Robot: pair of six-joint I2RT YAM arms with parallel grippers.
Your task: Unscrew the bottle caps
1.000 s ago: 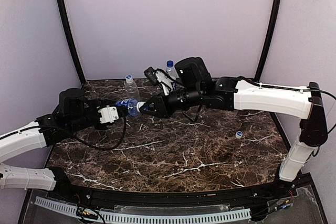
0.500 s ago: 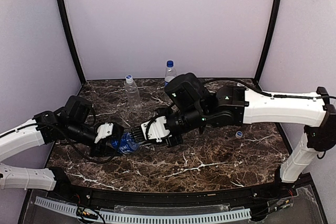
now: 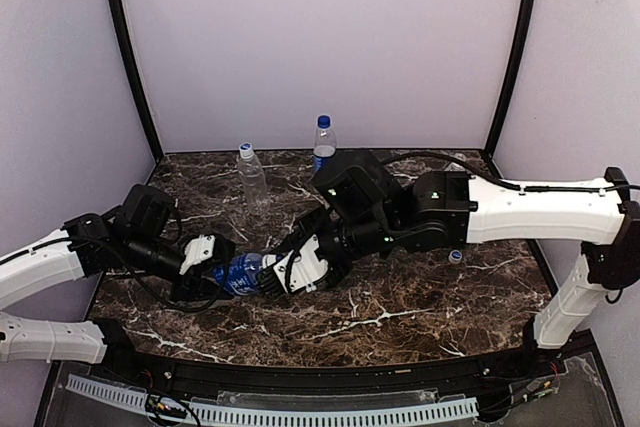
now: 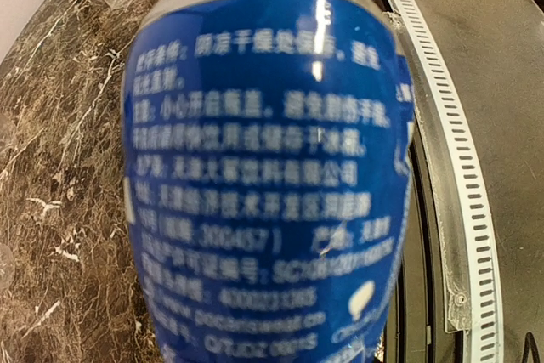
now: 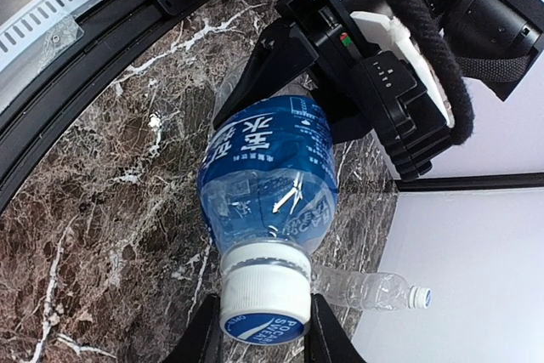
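Observation:
A bottle with a blue label [image 3: 238,272] lies sideways well above the table, held between both arms. My left gripper [image 3: 212,269] is shut on its body; one black finger [image 5: 255,74] presses the label [image 5: 268,167]. The same label [image 4: 263,167] fills the left wrist view and hides that gripper's fingers. My right gripper [image 3: 272,276] is shut on the bottle's white cap [image 5: 262,295], with one finger [image 5: 202,336] on each side of it. A loose pale cap [image 3: 455,257] lies on the table at the right.
Two capped bottles stand at the back: an unlabelled one [image 3: 250,175] and one with a dark blue cap [image 3: 322,142]. The unlabelled bottle [image 5: 365,288] also shows in the right wrist view. The table's front rail [image 4: 450,167] is close by.
Both arms have carried the bottle from the back of the table down toward the front left. The right wrist has turned round the cap. The left jaws have closed a little.

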